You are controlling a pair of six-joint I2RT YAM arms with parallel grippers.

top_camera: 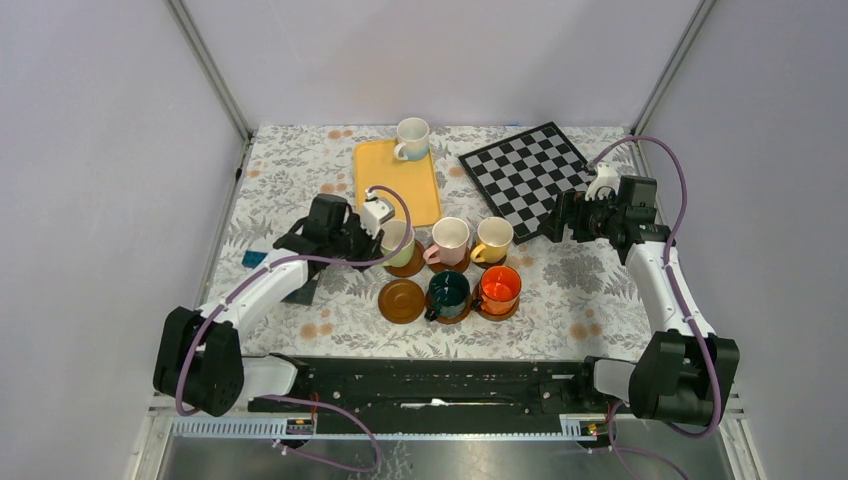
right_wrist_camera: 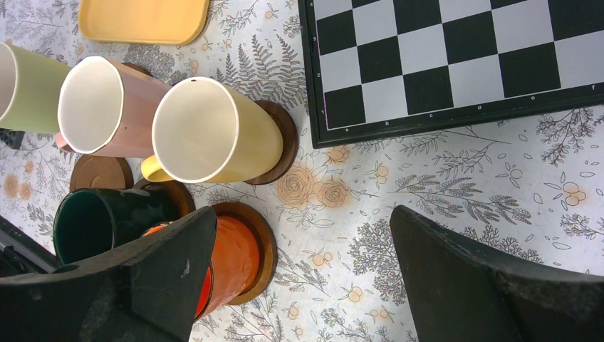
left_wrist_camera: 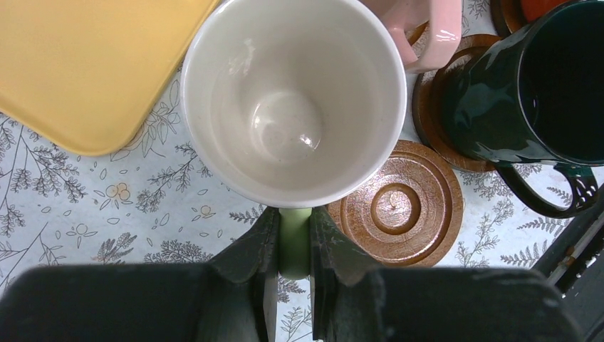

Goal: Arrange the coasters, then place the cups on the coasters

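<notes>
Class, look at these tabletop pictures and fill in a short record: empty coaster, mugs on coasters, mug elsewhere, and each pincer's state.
Empty coaster: round brown wooden coaster, front left of the grid
Mugs on coasters: pink handled mug, yellow handled mug, dark green handled mug, orange handled mug
Mug elsewhere: white handled mug, on yellow rectangular tray
Left pincer: shut on handle of pale green handled mug
Right pincer: open, empty

Table [top_camera: 600, 300], floral-patterned top. Directly on it: yellow tray [top_camera: 410, 185] at back centre. Chessboard [top_camera: 525, 170] right of the tray, turned at an angle. Six coasters [top_camera: 401, 301] in two rows of three, just in front of the tray. Small blue item [top_camera: 254, 258] at left.
</notes>
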